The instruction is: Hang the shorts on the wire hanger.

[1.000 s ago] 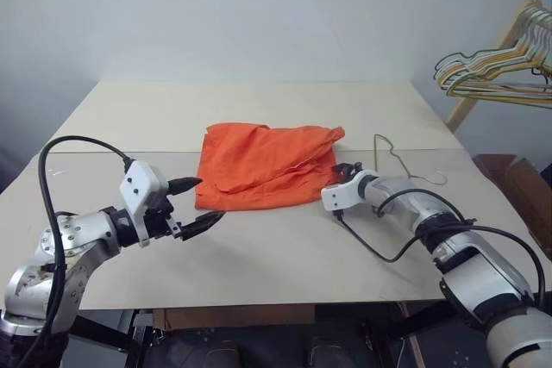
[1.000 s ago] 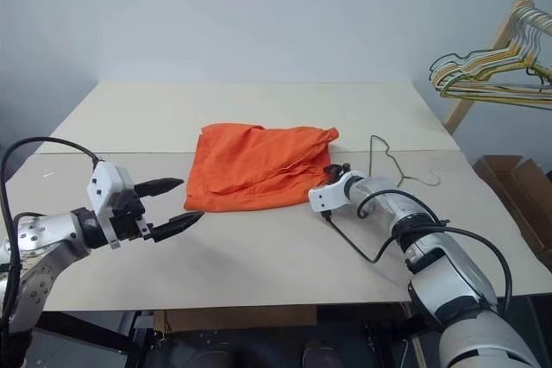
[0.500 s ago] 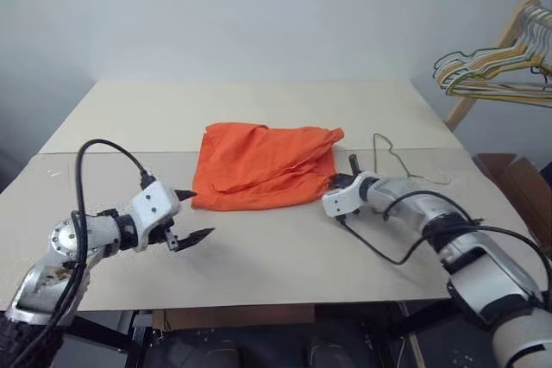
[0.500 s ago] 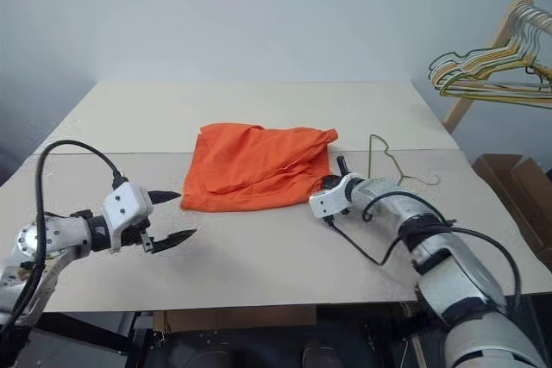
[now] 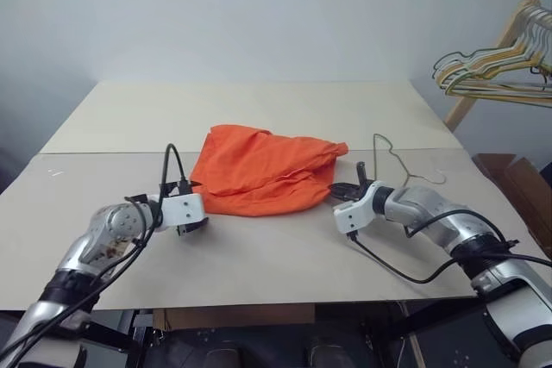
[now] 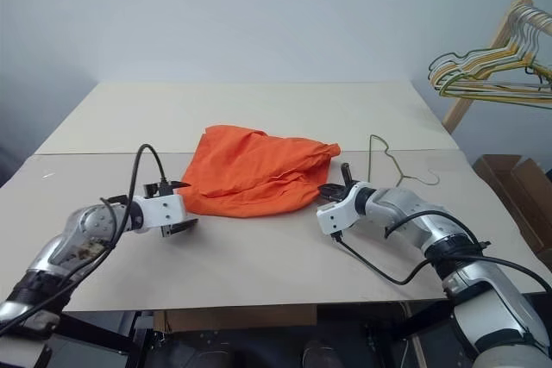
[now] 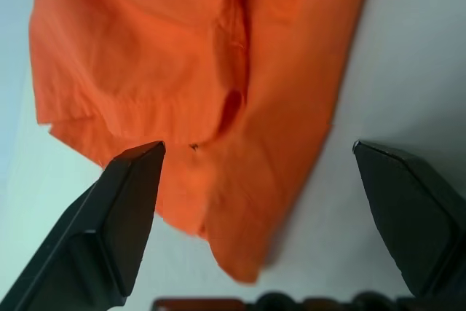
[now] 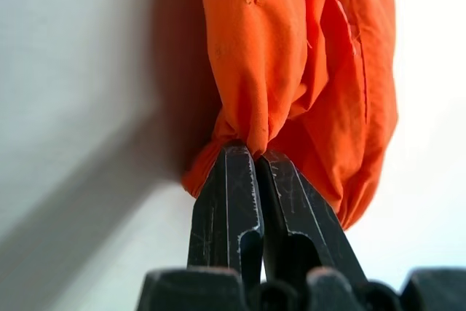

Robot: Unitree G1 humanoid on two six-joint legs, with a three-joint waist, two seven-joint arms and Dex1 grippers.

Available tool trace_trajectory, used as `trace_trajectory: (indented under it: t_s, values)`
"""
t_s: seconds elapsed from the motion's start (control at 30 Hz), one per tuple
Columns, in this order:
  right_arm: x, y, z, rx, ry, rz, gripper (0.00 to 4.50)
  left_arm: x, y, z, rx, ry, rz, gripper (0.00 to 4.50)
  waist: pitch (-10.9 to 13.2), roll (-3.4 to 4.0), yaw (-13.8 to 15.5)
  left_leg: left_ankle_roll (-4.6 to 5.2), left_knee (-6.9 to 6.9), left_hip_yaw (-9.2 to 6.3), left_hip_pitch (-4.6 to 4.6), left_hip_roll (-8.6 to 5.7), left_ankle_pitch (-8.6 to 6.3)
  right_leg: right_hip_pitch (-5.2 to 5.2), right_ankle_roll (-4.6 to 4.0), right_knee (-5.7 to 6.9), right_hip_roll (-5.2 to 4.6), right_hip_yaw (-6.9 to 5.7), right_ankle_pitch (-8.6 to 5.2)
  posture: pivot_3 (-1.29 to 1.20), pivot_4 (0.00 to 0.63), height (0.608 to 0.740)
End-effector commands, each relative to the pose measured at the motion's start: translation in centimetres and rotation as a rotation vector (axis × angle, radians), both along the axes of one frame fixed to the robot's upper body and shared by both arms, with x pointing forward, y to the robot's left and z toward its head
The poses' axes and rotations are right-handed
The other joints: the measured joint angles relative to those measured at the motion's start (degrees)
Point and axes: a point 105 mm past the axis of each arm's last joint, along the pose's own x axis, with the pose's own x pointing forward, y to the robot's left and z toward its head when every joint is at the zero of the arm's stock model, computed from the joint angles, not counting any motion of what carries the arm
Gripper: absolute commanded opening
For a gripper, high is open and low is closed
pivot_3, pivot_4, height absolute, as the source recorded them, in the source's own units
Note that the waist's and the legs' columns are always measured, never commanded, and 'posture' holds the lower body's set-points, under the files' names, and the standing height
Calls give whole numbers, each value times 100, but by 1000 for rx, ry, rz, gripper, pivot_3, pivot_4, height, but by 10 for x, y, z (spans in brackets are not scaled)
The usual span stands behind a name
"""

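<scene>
Head views
Shorts (image 5: 263,174): heaped mid-table (image 5: 259,247), orange, bunched toward the right corner.
Hanger (image 5: 398,161): flat on the table, just right of the shorts, apart from them, behind the right gripper.
Right gripper (image 6: 332,192): at the shorts' right corner, jaws together on a pinch of cloth.
Left gripper (image 6: 177,204): low at the shorts' left edge, jaws wide apart, holding nothing.
Spare hangers (image 5: 492,71): bunch on a rack, far right, well apart.

Left wrist view
Fingers (image 7: 116,231): spread either side of the shorts' corner, cloth flat between, not yet touched.
Risk: closing on the table instead of cloth, or catching one layer only, given the flat hem.

Right wrist view
Fingers (image 8: 229,209): shut on a small gathered fold of shorts.
Risk: thin pinch slipping out under a lift or a pull; cloth twisting into a rope, hard to thread over wire.

Overall
Risk: uneven lift with one side ungripped, shorts dragging across and knocking the hanger off position.
</scene>
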Motion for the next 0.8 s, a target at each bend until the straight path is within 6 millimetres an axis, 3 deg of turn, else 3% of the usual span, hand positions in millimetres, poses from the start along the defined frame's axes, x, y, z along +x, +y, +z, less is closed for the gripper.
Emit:
trace_trajectory:
  t_s: [0.03, 0.2, 0.43, 0.63, 0.73, 0.8]
  values:
    - [1, 0, 18, 49, -39, -7, 0, 6, 6, -11, 60, 25, 19, 3943, -12, 1, -13, 0, 0, 1, 1, 0, 0, 1, 0, 0, 0, 1, 0, -18, 2, 740]
    - [0, -4, 18, 52, -35, -22, 0, 7, 8, -14, 64, 37, 25, 2350, -17, 2, -64, 0, -1, 0, 2, 1, 0, 0, 0, 2, 1, 0, 0, -30, 5, 740]
    - [-4, -6, 12, 61, -21, -46, 0, -11, 18, -12, 41, 64, 38, 18, -18, 2, -159, 1, -1, -2, -1, 2, 0, 0, 0, 1, 1, 0, 0, -35, 12, 740]
    - [-7, -7, 11, 86, -1, -56, 0, -29, 23, -6, 37, 103, 24, 18, -17, 3, -186, 2, -2, -2, -1, 4, -1, -2, 0, 2, 2, 1, 0, -25, 23, 740]
    - [-11, -9, 16, 126, 16, -55, 0, -47, 25, -4, 58, 207, -27, 18, -17, 3, -176, 3, -2, -1, -2, 5, -2, -2, 0, 1, 2, 1, 0, -23, 25, 740]
    - [-29, -13, 22, 168, 100, 0, 0, -73, 26, 4, 73, 343, -125, 18, -11, 5, -175, 3, -2, -1, -5, 6, -2, -3, 0, 1, 2, -1, 0, -22, 33, 740]
